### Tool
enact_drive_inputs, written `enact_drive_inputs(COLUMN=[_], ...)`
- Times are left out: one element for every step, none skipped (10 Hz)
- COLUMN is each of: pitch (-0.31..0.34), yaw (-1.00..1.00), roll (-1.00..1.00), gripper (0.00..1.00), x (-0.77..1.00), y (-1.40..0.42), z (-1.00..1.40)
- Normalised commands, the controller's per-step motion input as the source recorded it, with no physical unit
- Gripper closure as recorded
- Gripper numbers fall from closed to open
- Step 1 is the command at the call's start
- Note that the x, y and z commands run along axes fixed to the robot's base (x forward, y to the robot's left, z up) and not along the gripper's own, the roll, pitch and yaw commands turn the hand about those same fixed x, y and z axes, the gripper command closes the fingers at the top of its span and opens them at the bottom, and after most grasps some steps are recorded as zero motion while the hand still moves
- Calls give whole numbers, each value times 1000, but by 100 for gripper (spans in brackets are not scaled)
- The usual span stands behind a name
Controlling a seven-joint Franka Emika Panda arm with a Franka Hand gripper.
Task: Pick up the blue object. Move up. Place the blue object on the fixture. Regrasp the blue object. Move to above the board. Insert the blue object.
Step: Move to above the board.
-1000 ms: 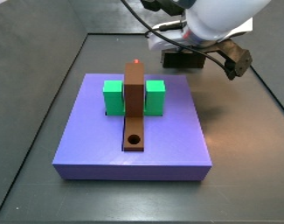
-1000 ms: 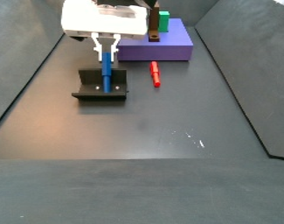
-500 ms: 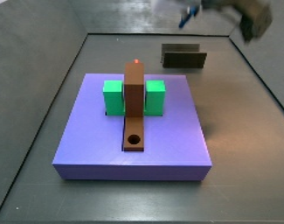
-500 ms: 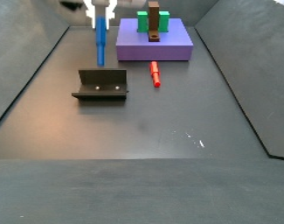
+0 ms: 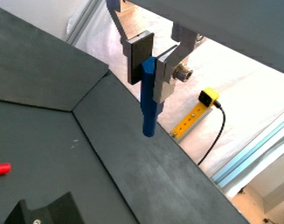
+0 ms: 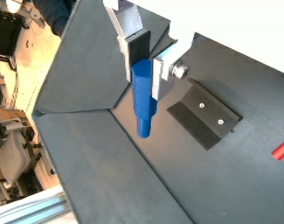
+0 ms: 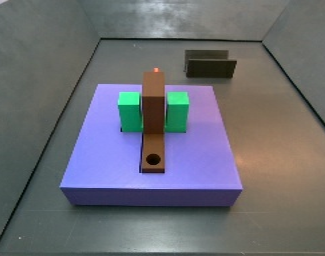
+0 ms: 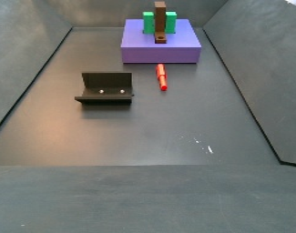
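Half a second ago the gripper and its peg were at the top edge of both side views; now both are out of those views, and the fixture (image 7: 212, 66) stands bare by the far edge of the desk floor. Only the wrist views show the gripper (image 5: 155, 65) now: its silver fingers (image 6: 124, 26) are clamped on the upper end of the blue object (image 5: 148, 97), which hangs down between the dark pads, well above the floor. In a wrist view the fixture (image 6: 203, 114) lies far below the peg's tip and off to one side, so the arm seems to have risen high with the regrasped peg

My reading is that the regrasp is done and the move to above the board is in hand; insertion is left. The hole (image 7: 153, 159) in the brown bar (image 7: 153, 115) is open and empty

Counted: one blue object, one fixture, one lavender board (image 7: 98, 165), two green blocks (image 7: 129, 111) flanking one brown bar with one round hole, and one small red peg (image 8: 161, 75) lying loose on the floor between the fixture (image 8: 105, 87) and the board (image 8: 177, 52), near the board's front edge. The red peg (image 6: 280, 150) also shows at a wrist view's edge
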Motion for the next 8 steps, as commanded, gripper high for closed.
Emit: enact_drive_inputs(pitch=[62, 59, 54, 69, 86, 95, 110, 119], yaw=[-259, -256, -248, -249, -241, -238, -223, -207], roll=[-1000, -1000, -1000, -1000, -1000, -1000, -1000, -1000], gripper=[100, 100, 100, 100, 100, 100, 100, 100], x=[-921, -949, -1029, -1048, -1044, -702, -299, -119], y=[-1400, -1400, -1400, -1400, -1400, -916, -345, -108], z=[306, 313, 325, 298, 323, 204, 65, 11])
